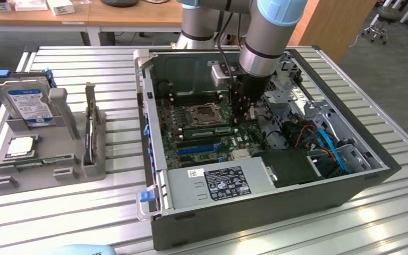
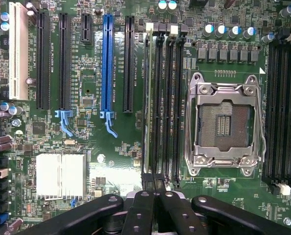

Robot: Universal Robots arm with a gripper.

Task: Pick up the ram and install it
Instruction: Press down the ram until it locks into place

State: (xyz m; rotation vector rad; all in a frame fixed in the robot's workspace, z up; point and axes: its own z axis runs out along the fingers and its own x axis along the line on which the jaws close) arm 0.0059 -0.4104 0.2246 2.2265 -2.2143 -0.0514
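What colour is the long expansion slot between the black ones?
Blue expansion slot, clearest in the wrist view.

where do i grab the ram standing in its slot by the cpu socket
Likely the top long edge of the ram, pinched across its flat faces from straight above: it stands on edge beside the CPU socket, leaving only that edge free.

A ribbed metal work table point(image 1: 62, 212) catches bright glare along its near edge. Beyond it, at the far side, stands a wooden desk point(image 1: 104, 18) with small white boxes point(image 1: 44, 6). A wooden panel point(image 1: 335, 24) rises far right, beside grey floor point(image 1: 402, 53) and a stool point(image 1: 380, 24)
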